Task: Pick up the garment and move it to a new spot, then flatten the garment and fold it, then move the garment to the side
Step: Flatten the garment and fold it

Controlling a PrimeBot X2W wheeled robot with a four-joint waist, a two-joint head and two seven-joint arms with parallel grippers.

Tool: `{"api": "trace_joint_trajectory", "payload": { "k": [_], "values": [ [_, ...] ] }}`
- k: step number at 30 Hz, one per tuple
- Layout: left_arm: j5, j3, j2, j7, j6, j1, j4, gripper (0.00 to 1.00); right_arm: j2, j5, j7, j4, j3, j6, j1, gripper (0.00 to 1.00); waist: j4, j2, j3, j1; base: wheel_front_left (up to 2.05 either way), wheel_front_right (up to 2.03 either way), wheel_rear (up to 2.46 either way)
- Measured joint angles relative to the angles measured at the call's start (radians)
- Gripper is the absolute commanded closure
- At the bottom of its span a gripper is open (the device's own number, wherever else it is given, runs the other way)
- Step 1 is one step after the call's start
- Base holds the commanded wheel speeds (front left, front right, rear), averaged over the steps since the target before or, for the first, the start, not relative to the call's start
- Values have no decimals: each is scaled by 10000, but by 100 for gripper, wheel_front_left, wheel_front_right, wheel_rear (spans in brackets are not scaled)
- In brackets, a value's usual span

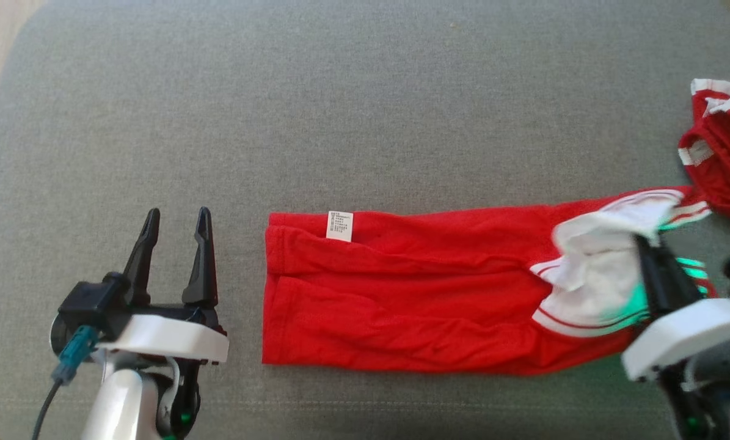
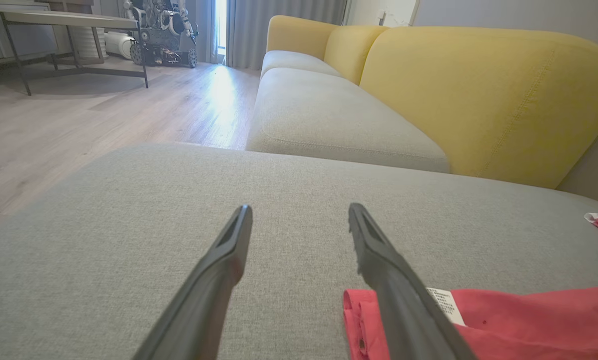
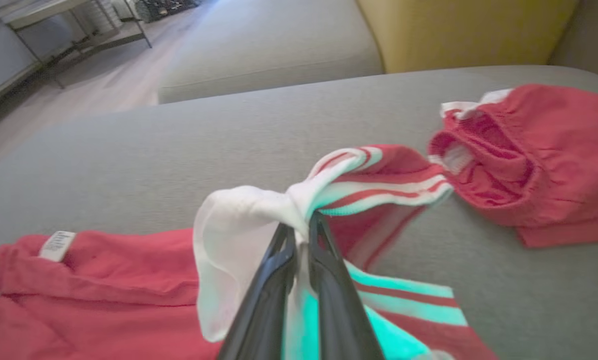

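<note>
Grey seat cushion (image 1: 365, 91) carries the red garment (image 1: 413, 299), stretched lengthwise nr the front edge, from mid-cushion toward the right edge. R gripper (image 3: 299, 227) is pinched tight on its white striped end, raised off the cloth. L gripper (image 1: 177, 220) stands wide & empty, just beside the hem w/ the label (image 1: 339, 226). Prob. the fold step: next, carry the striped end over toward that hem, clear of the second red piece (image 1: 725, 171) at the right edge.

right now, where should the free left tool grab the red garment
Probably the hemmed left edge of the red garment, near the corner by the white label, coming in low from the robot's left. That edge lies flat and stacked, facing the open left tool, while the right tool pinches the striped white end.
</note>
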Motion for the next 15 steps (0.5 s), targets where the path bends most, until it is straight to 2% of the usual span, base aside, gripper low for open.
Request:
{"api": "trace_joint_trajectory", "payload": {
  "k": [6,9,15],
  "values": [
    [-10,-75,-8,0,-27,36,52,0,-6,635,464,-295,1398,0,45,100,128,0,-178,0,0,0,0],
    [-10,-111,-10,0,-27,36,79,0,-15,1390,464,-180,2159,0,70,100,261,0,-217,0,0,0,0],
    [-10,-151,-12,0,-29,39,161,0,-31,2500,-15,529,3749,0,-135,100,536,0,-237,0,0,0,0]
  ]
}}
